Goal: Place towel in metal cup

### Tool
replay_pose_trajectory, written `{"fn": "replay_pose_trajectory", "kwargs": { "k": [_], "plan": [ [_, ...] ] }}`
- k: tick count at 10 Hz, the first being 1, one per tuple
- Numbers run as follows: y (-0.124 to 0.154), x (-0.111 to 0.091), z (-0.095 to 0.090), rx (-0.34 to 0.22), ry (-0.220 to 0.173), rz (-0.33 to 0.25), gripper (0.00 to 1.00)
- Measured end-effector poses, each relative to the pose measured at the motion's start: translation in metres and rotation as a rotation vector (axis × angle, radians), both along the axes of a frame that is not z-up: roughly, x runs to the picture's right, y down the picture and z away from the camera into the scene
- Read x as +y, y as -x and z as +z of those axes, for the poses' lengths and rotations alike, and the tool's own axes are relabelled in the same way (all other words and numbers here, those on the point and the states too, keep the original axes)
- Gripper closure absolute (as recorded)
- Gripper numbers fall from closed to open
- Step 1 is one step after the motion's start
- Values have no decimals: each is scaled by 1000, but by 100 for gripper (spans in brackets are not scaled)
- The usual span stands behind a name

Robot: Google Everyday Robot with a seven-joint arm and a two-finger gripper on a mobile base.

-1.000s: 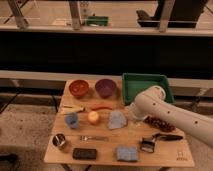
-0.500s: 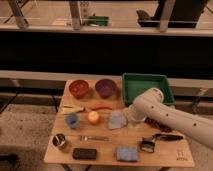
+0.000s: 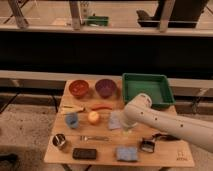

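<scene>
My gripper (image 3: 128,129) hangs over the middle of the bench, just beside the towel (image 3: 115,120).

The towel lies crumpled near the bench centre, and my white arm (image 3: 165,122) comes in from the right edge and covers the right side of it. I cannot tell if my gripper is released or clenched. The metal cup (image 3: 61,142) stands near the front left corner, well apart from the towel. A small dark mark (image 3: 181,155) is printed at the front right corner, but I cannot read it, and I see no other writing. Against the earlier frame, my arm is now more to the left and a little nearer to the front edge. The towel, the cup and the green tray (image 3: 148,79) at the back right corner have not moved.
</scene>
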State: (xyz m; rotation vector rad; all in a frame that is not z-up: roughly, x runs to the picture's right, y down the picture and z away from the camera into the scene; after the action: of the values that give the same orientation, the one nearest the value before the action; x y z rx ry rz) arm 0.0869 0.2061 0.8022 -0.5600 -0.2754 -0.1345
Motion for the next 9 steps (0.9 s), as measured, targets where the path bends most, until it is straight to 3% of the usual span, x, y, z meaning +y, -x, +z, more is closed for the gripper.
{"fn": "replay_pose_trajectory", "kwargs": {
  "k": [4,9],
  "plan": [
    [1,-23,24,-11,28,27,20],
    [7,-16,41,-25,57,52,20]
  ]
}}
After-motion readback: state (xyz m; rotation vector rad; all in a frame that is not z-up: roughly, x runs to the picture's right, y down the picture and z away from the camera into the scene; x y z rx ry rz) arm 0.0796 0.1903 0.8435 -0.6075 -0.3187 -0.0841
